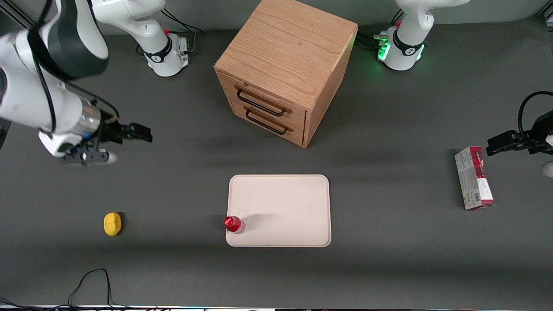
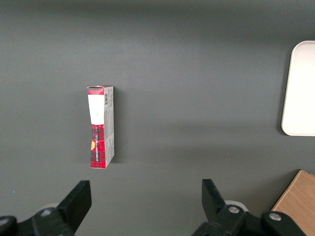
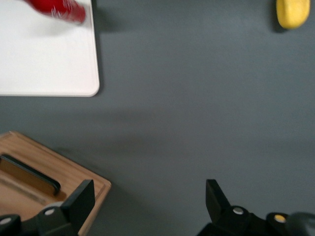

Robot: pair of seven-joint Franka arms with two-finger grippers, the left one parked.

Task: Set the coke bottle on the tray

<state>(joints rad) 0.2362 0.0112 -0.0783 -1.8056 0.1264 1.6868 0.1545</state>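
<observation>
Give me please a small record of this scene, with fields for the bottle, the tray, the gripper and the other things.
coke bottle: upright on the tray, at its corner nearest the front camera, toward the working arm's end
tray: flat on the table, in front of the wooden drawer box
gripper: open, empty, above the table, apart from the bottle
yellow object: on the table, toward the working arm's end
carton: on the table, toward the parked arm's end
task state: bottle appears placed

A wooden two-drawer box (image 1: 285, 71) stands at upper centre, its drawer fronts carrying dark handles. A small yellow object (image 1: 112, 224) lies lower left. A red-and-grey carton (image 1: 474, 178) lies at right.
</observation>
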